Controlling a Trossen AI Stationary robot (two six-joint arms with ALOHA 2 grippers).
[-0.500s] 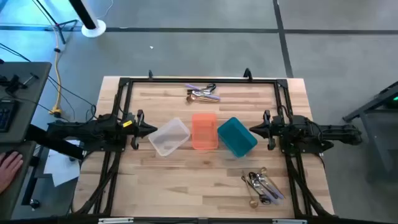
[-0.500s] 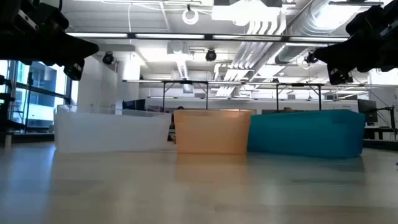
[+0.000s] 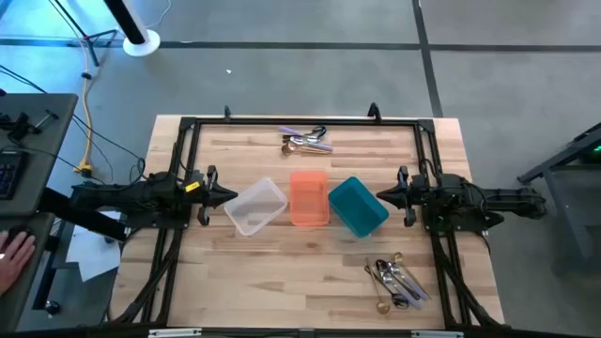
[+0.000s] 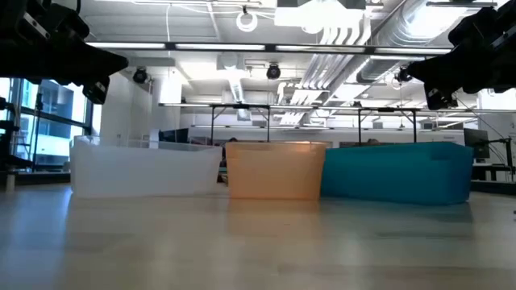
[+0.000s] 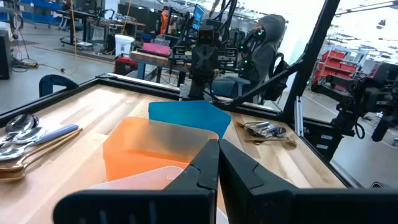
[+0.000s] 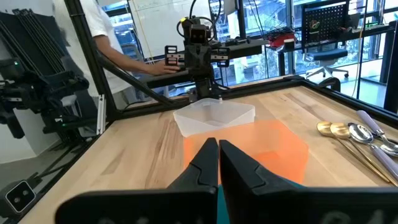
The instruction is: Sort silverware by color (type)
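Nothing has shifted in the last half-second, so sorting has not begun. Left gripper (image 3: 228, 196) and right gripper (image 3: 382, 195) hover pinched shut and empty either side of the clear bin (image 3: 254, 207), orange bin (image 3: 308, 197) and teal bin (image 3: 358, 207). Silverware lies in two heaps: one pile (image 3: 306, 141) at the far edge, another (image 3: 395, 280) near the right front of the wooden table (image 3: 282, 282). A person (image 6: 115, 46) stands behind the left arm in the busy workshop.

Three bins in a row mid-worktop (image 3: 235, 282): left bin (image 3: 255, 207), middle bin (image 3: 308, 197), right bin (image 3: 358, 207). One silverware pile (image 3: 306, 141) behind them at far edge, second pile (image 3: 396, 280) front-right. Left claw (image 3: 231, 195) and right claw (image 3: 381, 195) flank the row.
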